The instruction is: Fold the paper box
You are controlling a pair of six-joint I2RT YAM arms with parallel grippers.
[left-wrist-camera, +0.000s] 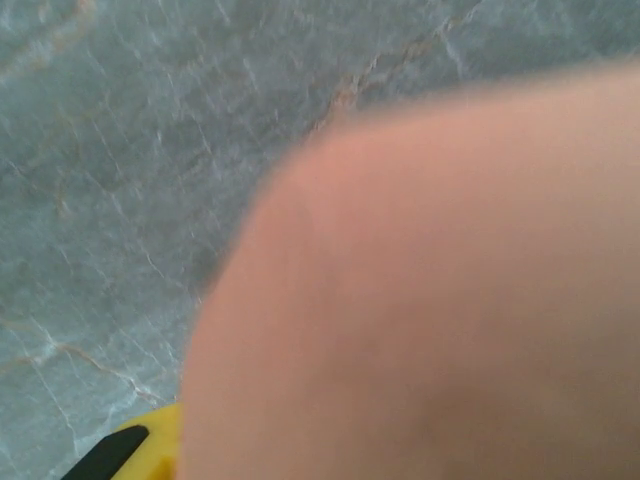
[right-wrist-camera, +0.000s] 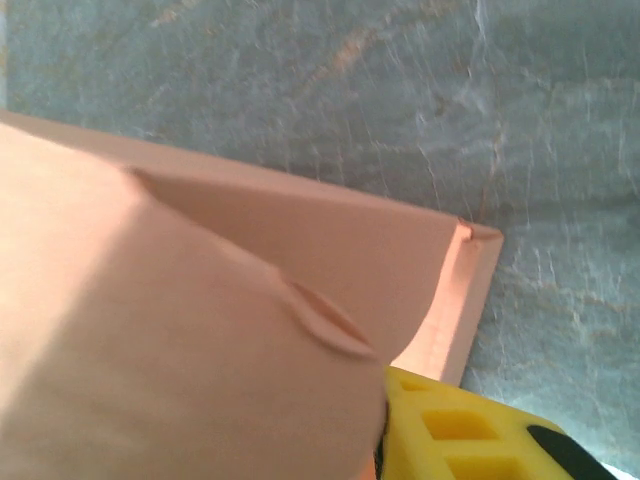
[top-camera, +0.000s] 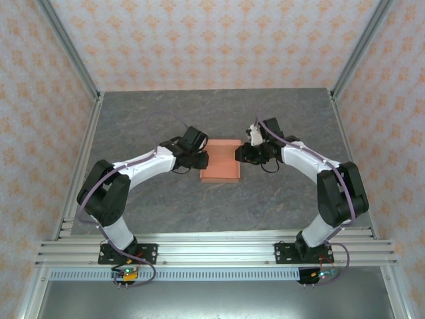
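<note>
On the grey marbled table [top-camera: 166, 206], nearest at 6 o'clock, nothing lies short of its middle, where the salmon-orange thin-card paper box [top-camera: 221, 159] sits as a shallow open rectangular tray with its lid raised. The left gripper [top-camera: 201, 160] meets the box's 9 o'clock wall and the right gripper [top-camera: 243, 154] meets its 3 o'clock wall. In the left wrist view the card is a blur beside a yellow finger [left-wrist-camera: 135, 455], and in the right wrist view it lies creased against another yellow finger [right-wrist-camera: 450, 430]. I cannot tell whether either pincer is clamped on the card or merely narrow.
</note>
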